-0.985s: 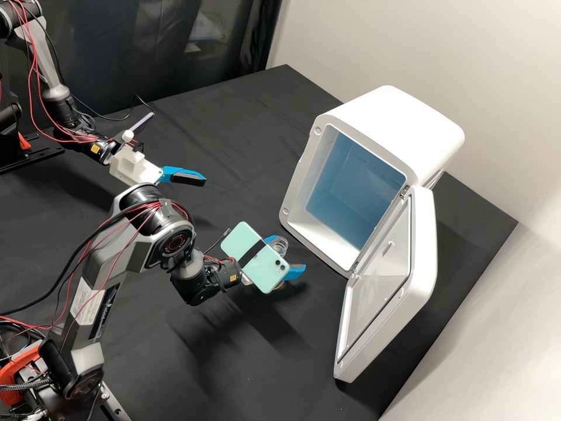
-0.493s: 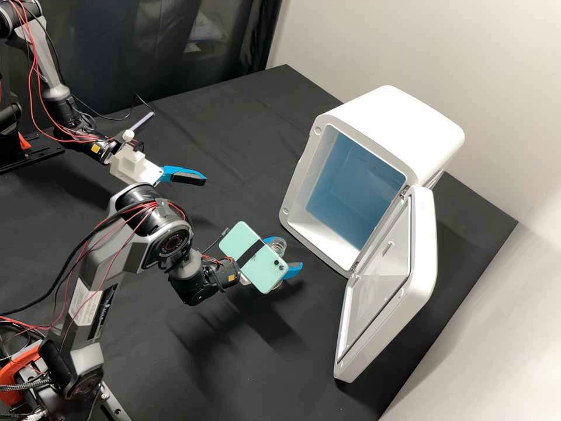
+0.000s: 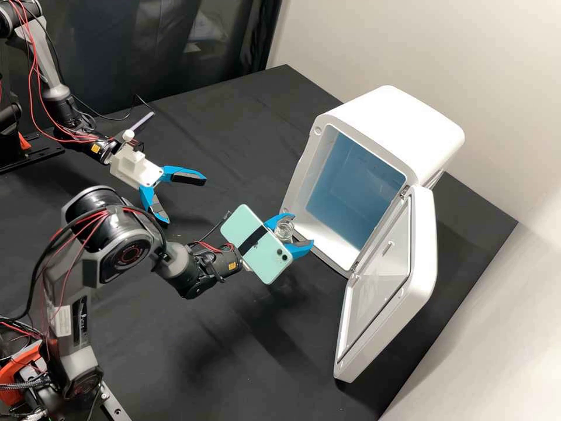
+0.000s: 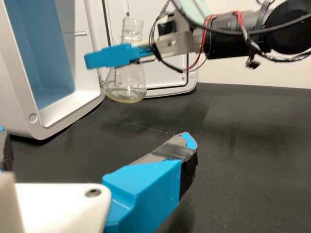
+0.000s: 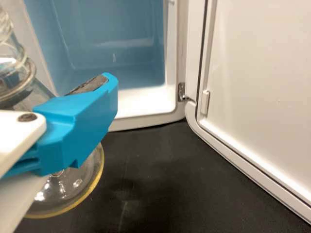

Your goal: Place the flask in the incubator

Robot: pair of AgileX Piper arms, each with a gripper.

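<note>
A clear glass flask (image 3: 284, 229) hangs off the bench, held at its neck by my right gripper (image 3: 289, 235), which is shut on it. It hovers just in front of the lower rim of the white incubator (image 3: 397, 126), whose blue inside faces the arms. The door (image 3: 385, 275) stands swung wide open. In the right wrist view the flask (image 5: 63, 189) sits beside my blue finger (image 5: 77, 121), the incubator's floor (image 5: 141, 99) just ahead. The left wrist view shows the flask (image 4: 125, 82) by the incubator's rim (image 4: 63, 109). My left gripper (image 3: 184, 197) is open farther back and holds nothing.
A mint-green phone (image 3: 257, 242) is strapped to the right arm's wrist. Red cables run along both arms. The bench's black top (image 3: 234, 351) ends close behind the incubator, and a pale wall (image 3: 467, 58) stands past that edge.
The right arm has lifted, carrying the flask up. The left gripper's fingers have stayed open.
</note>
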